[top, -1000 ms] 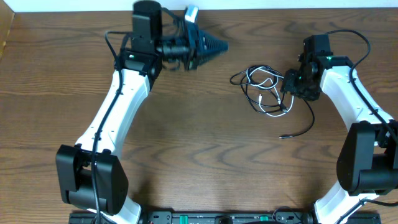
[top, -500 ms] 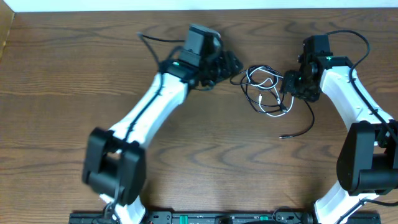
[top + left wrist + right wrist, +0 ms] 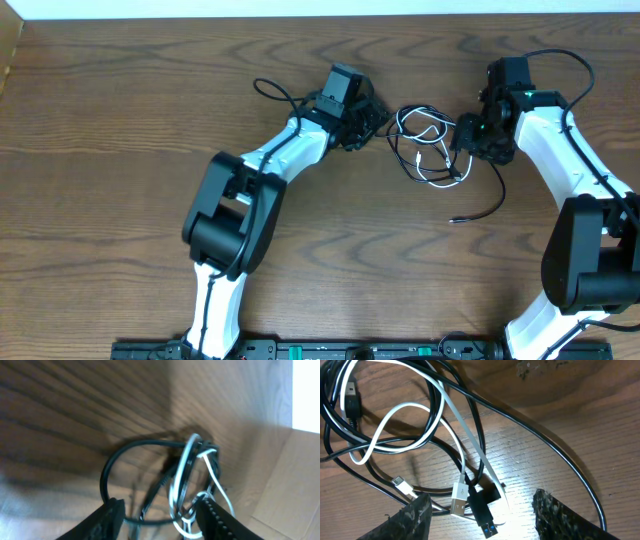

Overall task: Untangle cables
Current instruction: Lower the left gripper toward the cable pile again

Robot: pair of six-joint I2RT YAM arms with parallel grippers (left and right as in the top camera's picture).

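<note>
here, left gripper (image 3: 378,121) beside cables (image 3: 460,500)

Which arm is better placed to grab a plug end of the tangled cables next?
Probably the right. The white USB plug and black plug lie directly between the right arm's open jaws in its wrist view. The left arm's open jaws straddle only mid-cable loops, and that view is blurred.

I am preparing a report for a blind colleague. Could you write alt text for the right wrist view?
A white cable and a black cable lie tangled in loops on the wooden table. Two plug ends rest side by side between the open jaws of the right gripper.
</note>
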